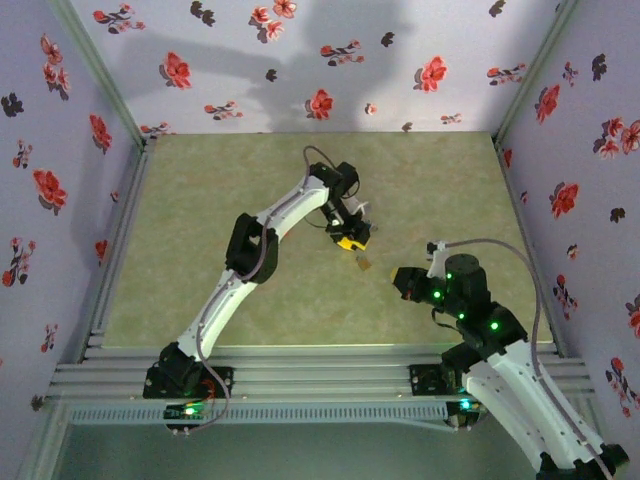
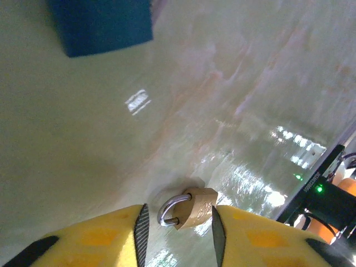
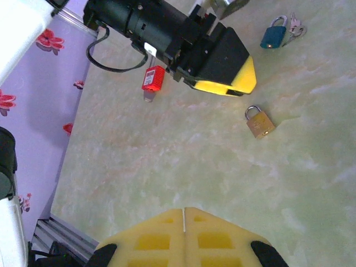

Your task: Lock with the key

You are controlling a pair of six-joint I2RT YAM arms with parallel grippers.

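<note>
Top external view: the left tool [image 1: 352,240] hangs over the middle of the tabletop [image 1: 200,200], with the brass padlock [image 1: 366,264] just beside its tip on the near right; the right tool [image 1: 405,283] sits a little further right and nearer.
Brass padlock, place: it lies flat on the tabletop, and the left wrist view shows it [image 2: 194,208] through the gap between the yellow fingers [image 2: 94,236].
Brass padlock, axis: in the right wrist view [image 3: 259,122] its long axis runs from upper left to lower right, the shackle toward the left tool [image 3: 228,78] and the body away from it.
Shackle: whether it is latched I cannot tell.
Left tool [image 2: 179,222]: released, jaws apart, gripping nothing, clear of the padlock.
Right tool [image 3: 183,214]: clenched, the two yellow fingers pressed together on nothing, well apart from the brass padlock.
Blue padlock [image 3: 272,36]: beyond the brass one, keys [image 3: 295,25] touching its shackle end.
Red padlock [image 3: 153,79]: beside the left arm, partly hidden by it.
</note>
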